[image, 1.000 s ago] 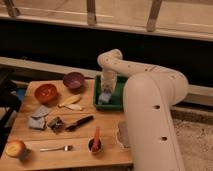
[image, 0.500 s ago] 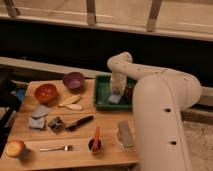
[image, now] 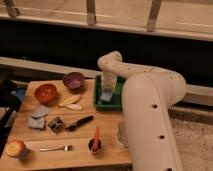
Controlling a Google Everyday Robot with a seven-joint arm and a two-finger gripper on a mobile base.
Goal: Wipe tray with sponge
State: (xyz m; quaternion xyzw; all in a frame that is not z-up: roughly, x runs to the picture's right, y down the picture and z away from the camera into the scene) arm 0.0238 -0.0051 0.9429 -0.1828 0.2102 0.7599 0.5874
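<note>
1. In the camera view, the robot's white arm [image: 150, 95] bends over the right side of a wooden worktop [image: 80, 150], and its hand [image: 107, 90] points down into a green tray [image: 98, 94] at the far right of the worktop.
2. A bluish sponge [image: 106, 96] is held in the hand, over the tray.
3. The tray sits just right of a dark purple bowl [image: 74, 79], which stands at the far edge of the worktop.
4. An orange-red bowl [image: 45, 92] stands to the left of the purple one, apart from it.
5. Between the bowls and the tray, nearer the viewer, lies a pale banana-like object [image: 70, 102].
6. A grey-blue cloth [image: 38, 116] lies crumpled on the left part of the worktop, and just right of it sits a small dark object [image: 55, 123] that is hard to make out.
7. A black-handled utensil [image: 80, 122] lies slanted near the middle.
8. At the near edge, a fork [image: 55, 148] lies flat, with an apple [image: 15, 148] at the near left corner.
9. A small dark cup [image: 95, 145] holds a red object upright, just left of the arm's large body.
</note>
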